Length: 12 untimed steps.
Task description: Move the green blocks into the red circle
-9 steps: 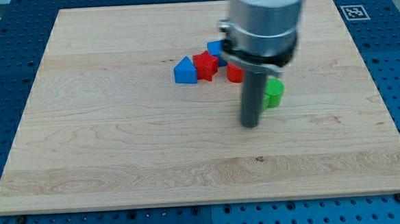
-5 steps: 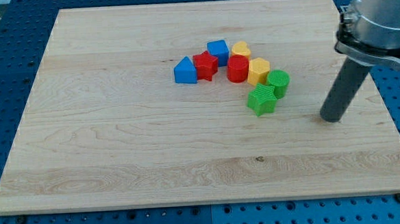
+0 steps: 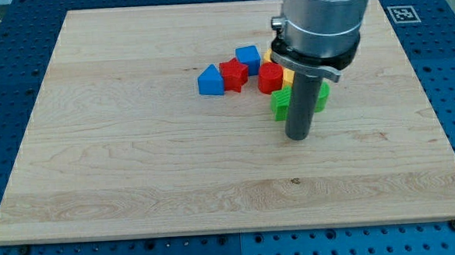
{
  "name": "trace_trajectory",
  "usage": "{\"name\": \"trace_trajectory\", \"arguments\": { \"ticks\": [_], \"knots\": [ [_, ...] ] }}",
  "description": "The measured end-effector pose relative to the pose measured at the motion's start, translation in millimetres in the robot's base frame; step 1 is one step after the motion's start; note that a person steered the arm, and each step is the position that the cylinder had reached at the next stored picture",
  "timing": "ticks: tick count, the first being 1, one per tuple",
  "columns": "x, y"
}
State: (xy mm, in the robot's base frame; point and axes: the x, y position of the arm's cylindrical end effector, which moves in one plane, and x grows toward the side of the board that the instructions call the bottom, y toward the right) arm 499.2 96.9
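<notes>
My tip (image 3: 297, 135) rests on the board just below the green blocks. A green star-shaped block (image 3: 279, 103) shows at the rod's left, touching the red cylinder (image 3: 269, 78) above it. A second green block (image 3: 322, 96) peeks out at the rod's right, mostly hidden. A yellow block (image 3: 287, 78) is largely covered by the arm. No gap shows between the rod and the green star block; I cannot tell whether they touch.
A blue triangular block (image 3: 209, 81), a red star-shaped block (image 3: 233, 73) and a blue cube (image 3: 247, 58) lie in a row to the cluster's left. The wooden board (image 3: 120, 164) sits on a blue perforated table. A marker tag (image 3: 402, 14) is at the top right.
My rod swung from the board's right side back to the left, below the green blocks. The green star block has shifted up and left, against the red cylinder.
</notes>
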Motion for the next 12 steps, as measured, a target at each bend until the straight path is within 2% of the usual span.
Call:
{"name": "trace_trajectory", "arguments": {
  "ticks": [1,2,3,4,5,6,7,8,11,12],
  "knots": [
    [-23,-2],
    [-32,-36],
    [-23,-39],
    [5,3],
    [1,76],
    [-42,130],
    [-74,138],
    [-80,107],
    [-60,57],
    [-60,54]
  ]
}}
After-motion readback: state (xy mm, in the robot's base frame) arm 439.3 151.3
